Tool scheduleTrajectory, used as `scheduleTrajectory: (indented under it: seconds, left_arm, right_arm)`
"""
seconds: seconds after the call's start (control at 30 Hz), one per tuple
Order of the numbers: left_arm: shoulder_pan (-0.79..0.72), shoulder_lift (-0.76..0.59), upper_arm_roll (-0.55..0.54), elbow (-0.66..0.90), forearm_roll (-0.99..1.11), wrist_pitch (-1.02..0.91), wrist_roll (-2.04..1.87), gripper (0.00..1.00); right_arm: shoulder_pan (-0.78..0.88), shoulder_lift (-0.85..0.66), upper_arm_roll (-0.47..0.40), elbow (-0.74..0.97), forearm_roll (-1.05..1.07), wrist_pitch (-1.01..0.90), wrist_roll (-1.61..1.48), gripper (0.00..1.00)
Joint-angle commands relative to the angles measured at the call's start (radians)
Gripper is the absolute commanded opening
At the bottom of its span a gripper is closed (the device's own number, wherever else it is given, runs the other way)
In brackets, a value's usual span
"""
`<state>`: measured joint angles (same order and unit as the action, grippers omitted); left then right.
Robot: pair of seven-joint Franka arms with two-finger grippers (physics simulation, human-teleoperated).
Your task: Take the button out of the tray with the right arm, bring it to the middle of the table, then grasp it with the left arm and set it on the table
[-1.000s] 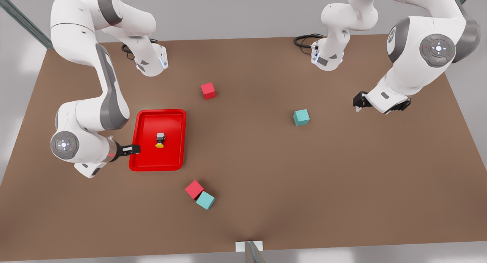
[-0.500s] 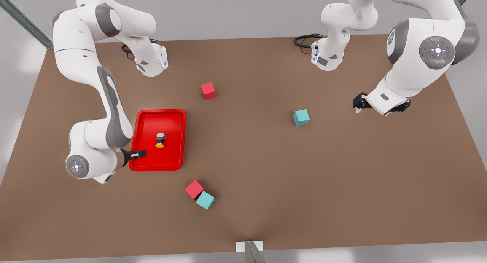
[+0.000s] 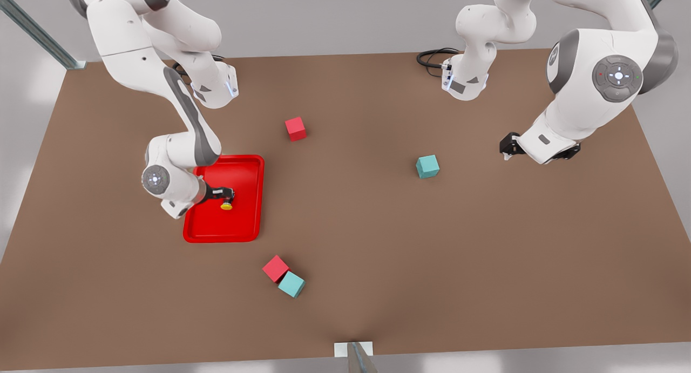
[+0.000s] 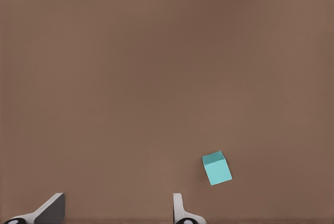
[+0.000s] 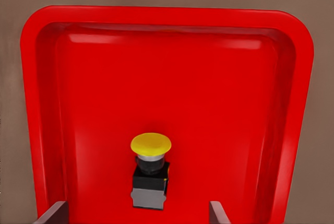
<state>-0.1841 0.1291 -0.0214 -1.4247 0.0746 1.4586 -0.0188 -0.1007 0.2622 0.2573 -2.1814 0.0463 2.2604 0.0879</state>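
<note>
On the front view's left, the right pincer (image 3: 225, 194) hangs over the red tray (image 3: 245, 222), fingers spread either side of the button (image 5: 150, 169), which lies on the tray floor, yellow cap sideways. No writing is readable. On the front view's right, the left pincer (image 3: 507, 148) waits above the brown tabletop (image 3: 378, 243), fingers spread, near a teal cube (image 4: 217, 167).

No lettering, label, brand or number can be read anywhere on the table (image 3: 378, 254), the tray (image 3: 248, 222), the button (image 5: 150, 169) or the cubes. The arms carry only unmarked round joint caps with small white, red and green dots, which spell nothing.
</note>
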Motion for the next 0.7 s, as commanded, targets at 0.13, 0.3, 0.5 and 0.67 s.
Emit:
scheduleTrajectory:
  seconds: [0.13, 0.3, 0.5, 0.67]
  left_arm:
    - [0.002, 0.003, 0.0, -0.002, 0.001, -0.001, -0.003, 1.0]
    - [0.002, 0.006, 0.0, -0.002, 0.001, -0.001, -0.003, 1.0]
    - [0.002, 0.009, 0.0, -0.002, 0.001, -0.001, -0.003, 1.0]
    - [0.002, 0.012, 0.0, -0.002, 0.001, -0.001, -0.003, 1.0]
  right_arm:
    - [0.044, -0.001, 0.002, -0.031, -0.008, 0.139, 0.194, 1.0]
    - [0.07, 0.002, 0.002, -0.031, -0.017, 0.143, 0.234, 1.0]
    - [0.084, 0.008, 0.002, -0.064, -0.019, 0.142, 0.246, 1.0]
    - [0.069, 0.052, -0.003, -0.064, -0.019, 0.139, 0.246, 1.0]
